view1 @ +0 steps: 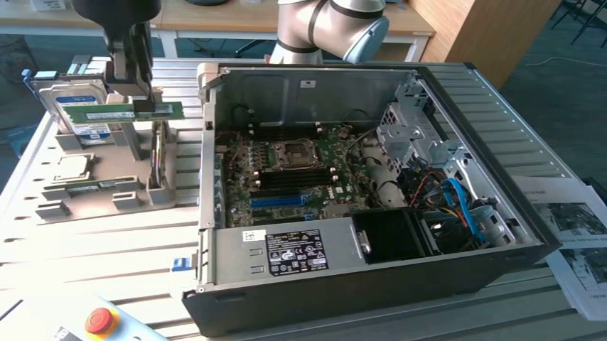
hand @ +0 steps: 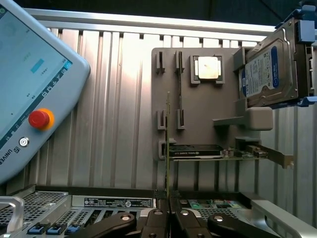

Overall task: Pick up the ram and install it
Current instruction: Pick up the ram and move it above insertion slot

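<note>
The ram (view1: 133, 111) is a thin green stick with a white label, held level in the air above the grey parts holder (view1: 95, 206) on the exterior view's left. My gripper (view1: 133, 99) comes down from above and is shut on the stick's upper edge. The wrist view sees the ram (hand: 168, 144) edge-on as a thin line running out from my gripper (hand: 169, 210), whose fingers are pressed against it. The open computer case (view1: 379, 177) lies to the exterior view's right, with its motherboard (view1: 303, 177) exposed.
The holder (hand: 198, 124) carries a silver hard drive (view1: 81, 106), a square CPU (view1: 71, 167), another thin stick (hand: 179, 84) and a card (hand: 198, 151). A teach pendant with a red button (view1: 99, 320) lies near the front edge. Papers (view1: 578, 234) lie right of the case.
</note>
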Robot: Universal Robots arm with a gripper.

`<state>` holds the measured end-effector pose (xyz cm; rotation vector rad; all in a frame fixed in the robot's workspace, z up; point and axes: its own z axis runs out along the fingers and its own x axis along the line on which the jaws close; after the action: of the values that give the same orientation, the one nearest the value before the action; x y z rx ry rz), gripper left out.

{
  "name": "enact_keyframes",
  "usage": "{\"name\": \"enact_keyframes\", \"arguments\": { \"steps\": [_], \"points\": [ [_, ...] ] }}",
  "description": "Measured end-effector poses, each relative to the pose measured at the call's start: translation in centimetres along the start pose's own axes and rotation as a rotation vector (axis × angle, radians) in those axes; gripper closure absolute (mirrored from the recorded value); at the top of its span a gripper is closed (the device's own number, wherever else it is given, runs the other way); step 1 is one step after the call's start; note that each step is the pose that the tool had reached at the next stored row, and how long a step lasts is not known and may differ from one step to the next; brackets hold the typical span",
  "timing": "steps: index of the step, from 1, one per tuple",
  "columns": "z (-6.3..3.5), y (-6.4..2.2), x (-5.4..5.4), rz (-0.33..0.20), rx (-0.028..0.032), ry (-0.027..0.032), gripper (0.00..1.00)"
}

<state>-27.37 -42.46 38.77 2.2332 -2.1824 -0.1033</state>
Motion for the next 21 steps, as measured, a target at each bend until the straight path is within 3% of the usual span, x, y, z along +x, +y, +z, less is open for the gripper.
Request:
{"name": "enact_keyframes", "arguments": {
  "steps": [12,21],
  "points": [
    [-0.44,-0.08,0.0,0.0,-0.0003,0.0003,0.88],
    [-0.55,-2.12,0.0,0.0,-0.0018,0.0,0.88]
  ]
}}
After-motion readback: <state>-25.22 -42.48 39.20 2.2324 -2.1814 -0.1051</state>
